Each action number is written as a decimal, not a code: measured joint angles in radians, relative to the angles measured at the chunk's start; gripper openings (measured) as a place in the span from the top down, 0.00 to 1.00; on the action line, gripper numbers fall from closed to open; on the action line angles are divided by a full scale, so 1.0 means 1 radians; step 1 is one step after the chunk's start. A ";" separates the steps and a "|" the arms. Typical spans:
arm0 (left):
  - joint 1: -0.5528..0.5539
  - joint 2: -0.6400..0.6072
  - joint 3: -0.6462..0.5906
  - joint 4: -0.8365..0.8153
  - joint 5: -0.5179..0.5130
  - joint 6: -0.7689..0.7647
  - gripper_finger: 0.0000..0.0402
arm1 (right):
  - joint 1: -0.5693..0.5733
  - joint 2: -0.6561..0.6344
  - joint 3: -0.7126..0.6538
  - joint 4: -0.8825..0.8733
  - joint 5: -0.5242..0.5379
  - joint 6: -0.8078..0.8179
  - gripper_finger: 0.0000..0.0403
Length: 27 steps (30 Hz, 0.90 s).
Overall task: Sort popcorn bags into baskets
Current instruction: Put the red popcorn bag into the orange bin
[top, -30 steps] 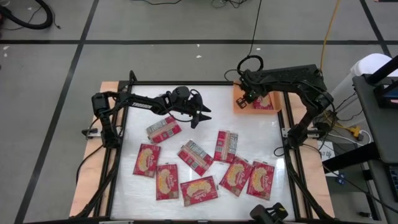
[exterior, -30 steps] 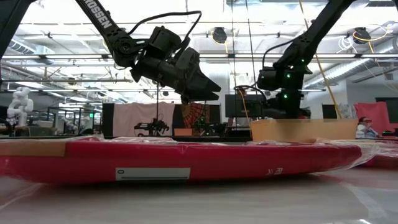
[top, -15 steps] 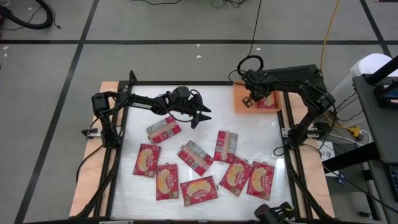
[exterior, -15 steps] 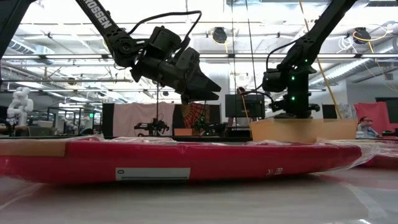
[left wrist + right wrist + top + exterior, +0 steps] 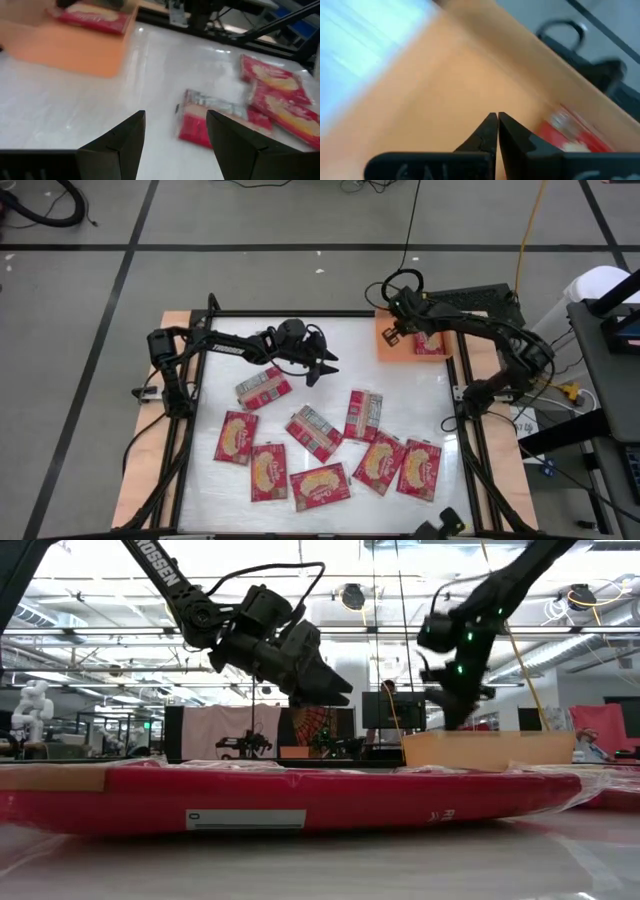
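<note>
While the left gripper (image 5: 325, 366) is hovering with jaws standing wide and empty above the white surface (image 5: 400, 395), at about eleven o'clock of its middle, eight popcorn bags (image 5: 320, 485) are lying flat across the surface's six o'clock half. They are small red rectangular packets: five are showing a yellowish popcorn picture, while three, nearer the middle, are showing a grey-white printed panel with red ends. Toward one o'clock, the orange tray (image 5: 386, 348) is sitting at the surface's corner, with one more packet (image 5: 431, 343) lying inside it. The right gripper (image 5: 392, 338) is hanging over the tray's nine o'clock side, its jaws pressed together, holding nothing.
</note>
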 joint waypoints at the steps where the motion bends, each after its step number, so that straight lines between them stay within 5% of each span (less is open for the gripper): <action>1: 0.007 -0.009 0.000 -0.020 -0.010 0.007 0.47 | 0.018 -0.019 0.000 0.019 -0.026 0.002 0.98; 11: 0.023 -0.235 0.001 -0.505 -0.478 0.119 0.47 | 0.254 -0.092 -0.086 0.411 -0.145 -0.001 0.98; 16: 0.024 -0.258 -0.016 -0.745 -0.593 0.042 0.47 | 0.366 -0.092 -0.167 0.592 -0.141 -0.032 0.98; 21: 0.006 -0.242 -0.101 -0.693 -0.715 0.031 0.42 | 0.432 -0.092 -0.255 0.778 -0.140 -0.031 0.98; 27: -0.015 -0.228 -0.203 -0.492 -0.763 0.167 0.23 | 0.474 -0.092 -0.338 0.943 -0.138 -0.029 0.98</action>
